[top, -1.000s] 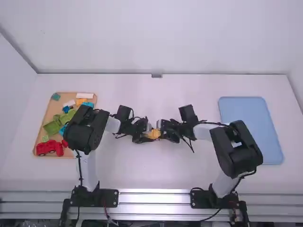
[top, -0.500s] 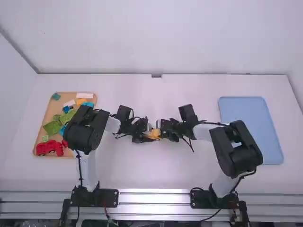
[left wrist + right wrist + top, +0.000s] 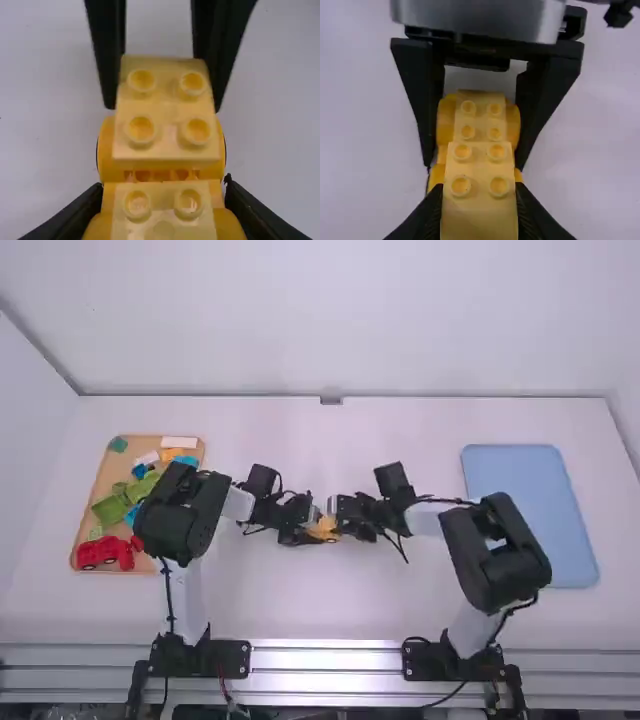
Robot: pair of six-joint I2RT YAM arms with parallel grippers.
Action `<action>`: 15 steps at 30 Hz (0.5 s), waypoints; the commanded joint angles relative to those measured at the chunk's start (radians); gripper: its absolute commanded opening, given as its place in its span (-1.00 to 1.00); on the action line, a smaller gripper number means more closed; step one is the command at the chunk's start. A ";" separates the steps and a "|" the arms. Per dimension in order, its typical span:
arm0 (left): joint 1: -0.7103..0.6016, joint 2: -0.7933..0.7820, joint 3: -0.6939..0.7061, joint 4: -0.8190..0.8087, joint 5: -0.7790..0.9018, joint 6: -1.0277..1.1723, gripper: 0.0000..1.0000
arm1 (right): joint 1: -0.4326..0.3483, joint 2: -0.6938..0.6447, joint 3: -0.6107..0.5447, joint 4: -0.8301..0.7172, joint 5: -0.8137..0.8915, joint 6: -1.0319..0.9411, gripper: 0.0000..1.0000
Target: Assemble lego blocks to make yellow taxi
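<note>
Left gripper (image 3: 165,185), lower edge of its wrist view: clenched on yellow chassis (image 3: 110,169). Right gripper (image 3: 164,108), upper centre: grasping yellow studded block (image 3: 167,127), apparently meeting chassis; seating cannot be told. Hazard: misaligned studs under pressure, tilting block or slipping chassis.

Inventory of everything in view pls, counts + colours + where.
Base: 1, yellow, mid-table, in left gripper
Blocks: 2 distinguishable, pale yellow, one in right gripper, one above base
Tan tray: 1, table's left
White blocks: 2, tan tray
Red, green, blue, teal, orange pieces: count unclear, tan tray
Blue tray: 1, table's right
Table: 1, white, under all
Rail: silver, near edge, count unclear
Arms: 2, white/black, left and right
Grippers: 2, black, mid-table; left, right
</note>
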 commanded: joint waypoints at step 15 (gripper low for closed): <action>-0.003 0.017 -0.009 0.006 -0.014 0.016 0.00 | -0.039 0.073 -0.005 0.026 -0.157 0.003 -0.96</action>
